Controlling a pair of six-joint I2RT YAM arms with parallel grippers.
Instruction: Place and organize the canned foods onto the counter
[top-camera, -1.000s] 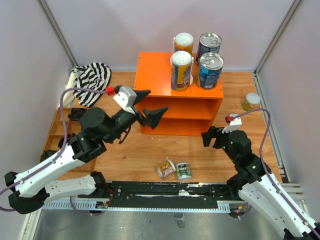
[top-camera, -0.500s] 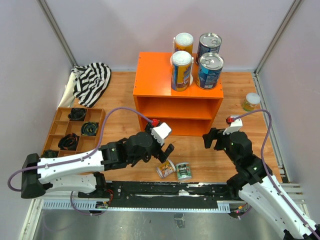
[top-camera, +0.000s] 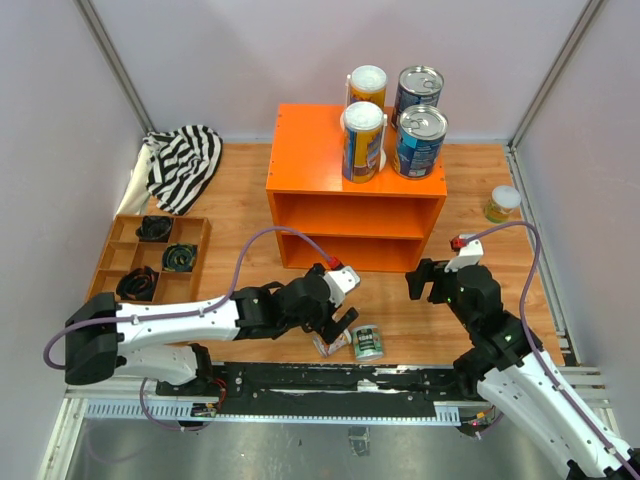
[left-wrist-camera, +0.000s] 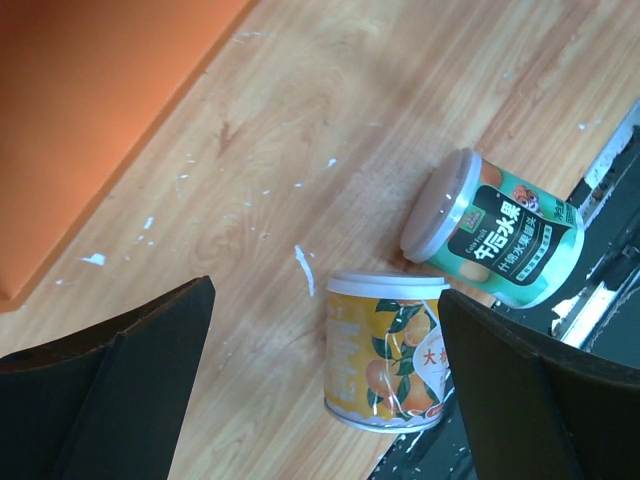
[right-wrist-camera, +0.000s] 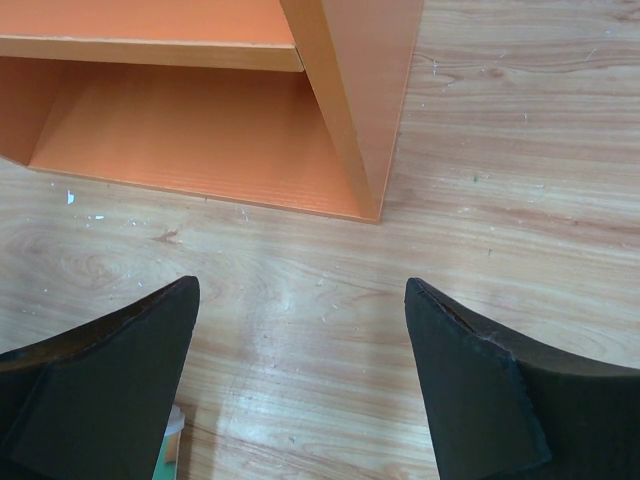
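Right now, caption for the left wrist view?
Open left jaws over a tipped yellow can, green can beside it, orange counter at upper left.

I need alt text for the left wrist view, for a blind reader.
Open jaws frame a small yellow-labelled can lying on its side on the wooden table. A green-labelled can sits close beside it, and the orange counter fills the upper left corner.
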